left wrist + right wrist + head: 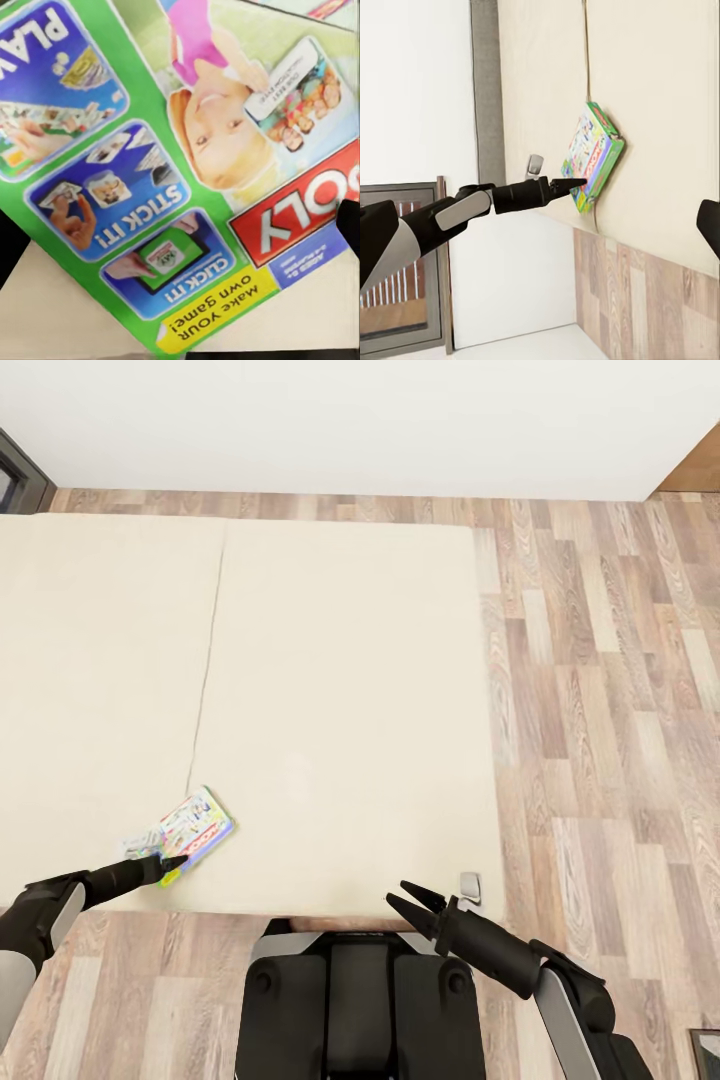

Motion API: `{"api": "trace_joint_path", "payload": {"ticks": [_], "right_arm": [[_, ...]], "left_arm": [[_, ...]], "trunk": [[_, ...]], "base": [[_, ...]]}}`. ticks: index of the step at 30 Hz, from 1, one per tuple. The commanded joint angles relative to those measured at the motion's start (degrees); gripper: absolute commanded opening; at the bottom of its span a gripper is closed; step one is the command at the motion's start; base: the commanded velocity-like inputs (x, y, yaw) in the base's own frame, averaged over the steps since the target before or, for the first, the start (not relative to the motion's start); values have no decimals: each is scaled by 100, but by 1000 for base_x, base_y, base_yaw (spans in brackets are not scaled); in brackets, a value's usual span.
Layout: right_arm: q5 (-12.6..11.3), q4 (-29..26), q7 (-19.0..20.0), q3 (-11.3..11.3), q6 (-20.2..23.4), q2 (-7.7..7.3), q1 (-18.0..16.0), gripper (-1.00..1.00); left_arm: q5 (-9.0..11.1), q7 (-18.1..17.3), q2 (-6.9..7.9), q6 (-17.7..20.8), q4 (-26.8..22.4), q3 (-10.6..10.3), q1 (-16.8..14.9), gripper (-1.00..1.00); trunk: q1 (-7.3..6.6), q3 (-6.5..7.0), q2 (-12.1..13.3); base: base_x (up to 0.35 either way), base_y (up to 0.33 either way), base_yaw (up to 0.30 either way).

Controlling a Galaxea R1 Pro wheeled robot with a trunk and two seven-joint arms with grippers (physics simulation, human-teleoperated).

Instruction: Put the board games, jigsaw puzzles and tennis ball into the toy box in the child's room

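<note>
The purple-green Monopoly board game [186,832] lies near the front edge of the cream bed [340,690], left of centre. My left gripper [172,863] is at the box's near edge, its fingers apart at that edge. In the left wrist view the printed lid [180,172] is very close, with one dark fingertip [349,225] over its side. The right wrist view shows the box [594,156] flat on the mattress, with the left gripper [574,182] on its edge. My right gripper [412,901] hovers open and empty over the bed's front edge.
Wood-plank floor [610,710] runs along the bed's right side and in front of it. A white wall [360,420] stands behind the bed, with a dark frame [18,480] at far left. A small grey object sits beside my right gripper.
</note>
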Motion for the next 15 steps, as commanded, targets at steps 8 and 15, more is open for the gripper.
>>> {"api": "trace_joint_path", "payload": {"ticks": [8, 15], "right_arm": [[-27, 1, 10, -8, 40, 3, -4, 100], [-25, 1, 10, -11, 39, 1, -3, 100]], "left_arm": [[34, -19, -1, 57, -4, 20, -1, 100], [34, -19, -1, 52, -4, 21, -1, 100]], "trunk": [[3, -5, -8], [3, -5, -8]], "base": [[0, -182, 0], [0, -175, 0]]}}
